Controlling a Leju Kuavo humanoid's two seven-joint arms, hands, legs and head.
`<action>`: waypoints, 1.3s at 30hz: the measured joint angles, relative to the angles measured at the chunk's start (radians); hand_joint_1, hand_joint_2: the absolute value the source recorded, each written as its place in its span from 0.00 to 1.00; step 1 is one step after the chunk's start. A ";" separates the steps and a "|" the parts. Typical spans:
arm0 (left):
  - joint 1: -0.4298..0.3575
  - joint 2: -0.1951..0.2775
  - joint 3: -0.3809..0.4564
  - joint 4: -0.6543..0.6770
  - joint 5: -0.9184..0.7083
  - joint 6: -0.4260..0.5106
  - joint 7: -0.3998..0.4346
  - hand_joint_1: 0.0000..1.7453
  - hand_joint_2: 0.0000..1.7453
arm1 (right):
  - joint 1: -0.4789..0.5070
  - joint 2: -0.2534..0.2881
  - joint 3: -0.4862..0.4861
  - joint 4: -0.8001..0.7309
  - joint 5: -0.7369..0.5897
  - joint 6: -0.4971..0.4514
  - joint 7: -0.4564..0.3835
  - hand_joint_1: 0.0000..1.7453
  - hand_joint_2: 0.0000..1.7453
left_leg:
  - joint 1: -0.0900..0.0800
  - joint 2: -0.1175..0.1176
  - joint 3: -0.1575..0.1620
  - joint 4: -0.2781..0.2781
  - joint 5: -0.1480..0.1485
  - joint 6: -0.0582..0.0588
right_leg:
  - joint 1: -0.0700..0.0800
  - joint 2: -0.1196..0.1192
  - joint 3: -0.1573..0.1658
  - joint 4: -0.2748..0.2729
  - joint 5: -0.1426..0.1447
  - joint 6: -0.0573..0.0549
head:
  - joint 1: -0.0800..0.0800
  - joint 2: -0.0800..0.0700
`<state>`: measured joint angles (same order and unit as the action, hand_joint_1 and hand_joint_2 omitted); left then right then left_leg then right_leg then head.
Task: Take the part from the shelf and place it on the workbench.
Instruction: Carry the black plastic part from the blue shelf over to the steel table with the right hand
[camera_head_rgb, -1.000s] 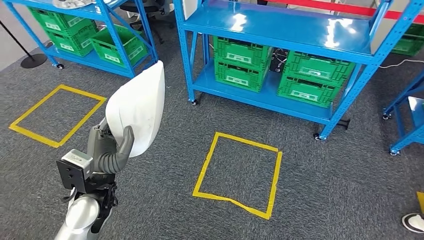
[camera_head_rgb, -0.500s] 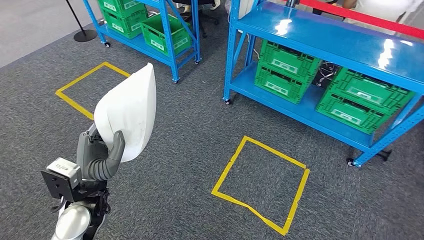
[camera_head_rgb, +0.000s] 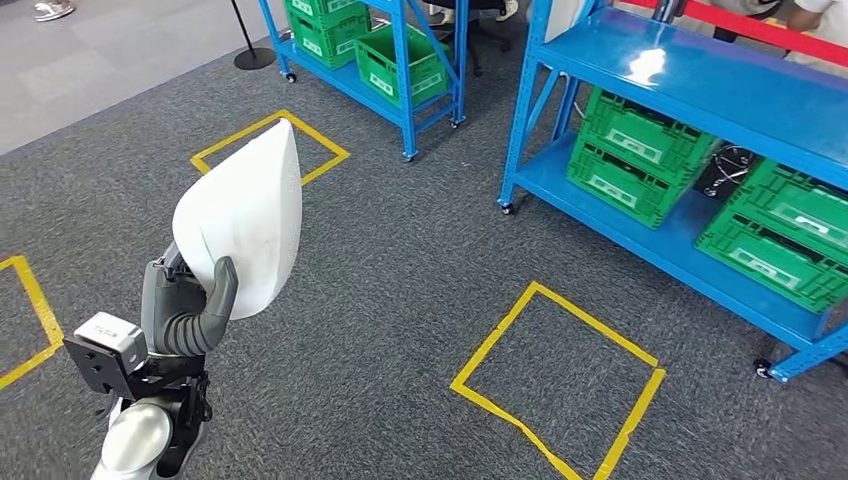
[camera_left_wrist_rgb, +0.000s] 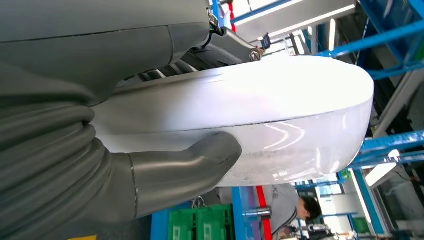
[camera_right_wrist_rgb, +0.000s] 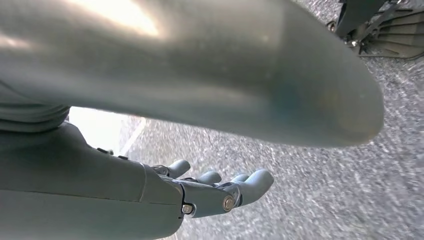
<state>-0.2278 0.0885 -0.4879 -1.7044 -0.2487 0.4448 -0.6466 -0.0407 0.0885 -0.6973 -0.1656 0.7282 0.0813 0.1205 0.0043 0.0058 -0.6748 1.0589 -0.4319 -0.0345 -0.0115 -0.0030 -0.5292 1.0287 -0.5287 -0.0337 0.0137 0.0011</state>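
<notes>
In the lower left of the head view, the left hand (camera_head_rgb: 185, 310) grips a smooth white shell-shaped plastic part (camera_head_rgb: 243, 217), holding it upright with its pointed tip toward the top of the frame. The thick grey thumb (camera_head_rgb: 213, 300) presses across the lower front of the shell while the other fingers sit behind it, mostly hidden. In the left wrist view the same hand (camera_left_wrist_rgb: 75, 135) clamps the glossy part (camera_left_wrist_rgb: 280, 120) between thumb and the darker fingers on the far face. The right hand (camera_right_wrist_rgb: 215, 192) hangs over grey carpet with its fingers loosely extended and apart, holding nothing.

The part is off the shelf and carried in the air. Two blue metal shelving racks (camera_head_rgb: 690, 95) with green plastic crates (camera_head_rgb: 640, 150) stand in the upper centre and upper right of the head view, and yellow tape squares (camera_head_rgb: 555, 375) mark the grey carpet floor (camera_head_rgb: 400, 300). No workbench appears in these views, so the placing step is not yet begun.

The likely risks: the shell is slick and curved, and the grip sits low on it, near one end, so a jolt while walking could let it pivot or slide out of the thumb's hold. The tall part also stands forward of the body, so turning close to a rack upright could knock it. A person (camera_left_wrist_rgb: 295, 210) stands near the racks in the left wrist view, another thing to steer around.
</notes>
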 joint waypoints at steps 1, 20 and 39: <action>0.000 0.000 0.000 0.000 0.000 0.000 0.000 1.00 1.00 | 0.000 0.000 0.000 0.000 0.000 0.000 0.000 0.00 0.00 | 0.000 0.000 0.000 0.000 0.000 0.000 | 0.000 0.000 0.000 0.000 0.000 0.000 | 0.000 0.000; 0.000 0.000 0.000 0.000 0.000 0.000 0.000 1.00 1.00 | 0.000 0.000 0.000 0.000 0.000 0.000 0.000 0.00 0.00 | 0.000 0.000 0.000 0.000 0.000 0.000 | 0.000 0.000 0.000 0.000 0.000 0.000 | 0.000 0.000; 0.028 -0.031 0.093 0.067 0.029 -0.094 0.022 1.00 1.00 | 0.011 0.006 -0.046 0.000 -0.009 -0.002 -0.012 0.00 0.00 | -0.005 0.010 0.078 -0.042 -0.021 0.050 | -0.003 -0.049 -0.080 0.124 -0.026 0.051 | -0.008 0.000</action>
<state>-0.1995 0.0571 -0.3949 -1.6374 -0.2193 0.3512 -0.6250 -0.0301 0.0940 -0.7437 -0.1654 0.7188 0.0793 0.1085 -0.0008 0.0162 -0.5968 1.0165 -0.4527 0.0150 -0.0147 -0.0523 -0.6093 1.1527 -0.5550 0.0171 0.0061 0.0011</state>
